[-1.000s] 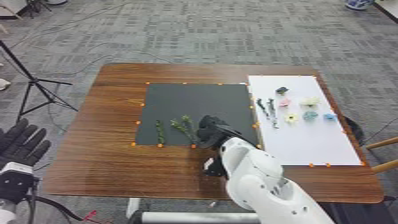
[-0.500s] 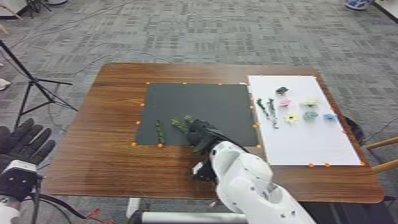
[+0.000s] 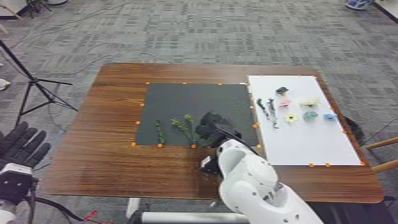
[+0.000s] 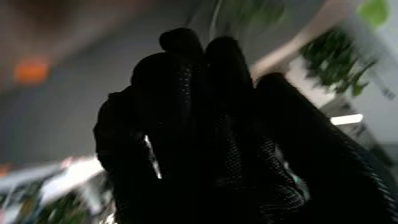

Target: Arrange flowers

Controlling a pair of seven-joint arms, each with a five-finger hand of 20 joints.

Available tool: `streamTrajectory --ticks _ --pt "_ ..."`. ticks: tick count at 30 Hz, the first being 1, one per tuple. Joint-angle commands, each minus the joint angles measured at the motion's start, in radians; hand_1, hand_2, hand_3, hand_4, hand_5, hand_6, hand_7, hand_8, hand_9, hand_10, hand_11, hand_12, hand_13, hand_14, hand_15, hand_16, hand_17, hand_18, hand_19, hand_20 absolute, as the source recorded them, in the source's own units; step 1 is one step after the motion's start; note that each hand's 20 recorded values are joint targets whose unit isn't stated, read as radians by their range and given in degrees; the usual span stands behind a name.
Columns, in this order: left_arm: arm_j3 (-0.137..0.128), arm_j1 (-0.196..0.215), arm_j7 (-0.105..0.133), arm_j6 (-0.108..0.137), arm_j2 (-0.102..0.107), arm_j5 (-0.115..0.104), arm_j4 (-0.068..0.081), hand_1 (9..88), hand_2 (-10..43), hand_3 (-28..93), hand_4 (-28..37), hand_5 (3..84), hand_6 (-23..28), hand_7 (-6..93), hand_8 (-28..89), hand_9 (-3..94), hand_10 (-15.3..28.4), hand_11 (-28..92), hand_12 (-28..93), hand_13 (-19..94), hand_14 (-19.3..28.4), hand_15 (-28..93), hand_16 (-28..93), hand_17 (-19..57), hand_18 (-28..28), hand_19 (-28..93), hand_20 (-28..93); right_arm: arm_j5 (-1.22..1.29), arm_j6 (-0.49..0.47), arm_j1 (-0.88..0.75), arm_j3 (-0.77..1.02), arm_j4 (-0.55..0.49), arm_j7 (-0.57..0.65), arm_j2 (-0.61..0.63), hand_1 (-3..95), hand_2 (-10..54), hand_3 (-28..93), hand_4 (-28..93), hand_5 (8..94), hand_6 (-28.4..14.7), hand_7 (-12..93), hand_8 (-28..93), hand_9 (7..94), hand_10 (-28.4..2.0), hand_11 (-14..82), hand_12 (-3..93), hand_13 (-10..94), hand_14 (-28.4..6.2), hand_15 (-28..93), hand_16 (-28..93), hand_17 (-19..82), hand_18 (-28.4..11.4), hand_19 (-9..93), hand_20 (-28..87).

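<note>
Two green sprigs lie on the dark mat (image 3: 195, 97), a single one (image 3: 160, 132) and a forked one (image 3: 185, 129), so the arrangement looks barely begun; the blossoms (image 3: 310, 102) and dark stems (image 3: 273, 114) on the white sheet (image 3: 311, 142) remain to be placed; the right hand (image 3: 213, 129) is over the mat, fingers extended, close together; the left hand's (image 3: 22, 145) are spread, beside the table (image 3: 115, 172)

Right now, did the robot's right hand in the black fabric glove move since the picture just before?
Yes. Against the dark grey mat, the right hand has shifted to the robot's right and slightly forward, away from the leafy green sprigs.
</note>
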Motion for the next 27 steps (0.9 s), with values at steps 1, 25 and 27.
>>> streamTrajectory --ticks 1,25,27 --pt "-0.02 0.047 0.039 -0.006 -0.02 -0.014 -0.021 26.6 17.2 72 -28.3 39.1 9.3 9.9 -7 32.4 13.8 17 12 24 13.5 29 -2 -1.4 11.9 24 12 -0.029 0.123 -0.07 0.19 -0.101 0.007 0.146 26.3 15.9 72 -17 61.5 -11.2 35 -10 73.4 -22.2 15.3 14.9 66 -17.9 66 35 34 -28.4 86 46" --pt "-0.014 0.038 0.035 0.002 0.013 0.001 -0.024 26.6 17.2 72 -28.2 39.2 9.2 10.0 -7 32.4 13.8 17 12 24 13.4 30 -2 -1.8 12.2 25 12 -0.141 0.092 -0.134 0.276 0.007 0.054 0.252 38.4 -9.0 69 -25 55.9 -12.9 11 -7 55.4 -21.8 15.6 12.8 61 -17.8 76 25 31 -28.4 83 47" --pt "-0.005 0.025 0.033 0.001 0.023 -0.004 -0.018 26.6 17.2 72 -28.2 39.1 9.2 10.1 -7 32.4 13.8 17 12 24 13.5 30 -2 -1.8 12.2 25 12 -0.14 0.094 -0.124 0.271 0.019 0.059 0.249 39.0 -9.3 69 -26 56.1 -12.7 11 -8 55.8 -21.7 15.7 12.8 61 -17.5 76 25 31 -28.4 83 46"
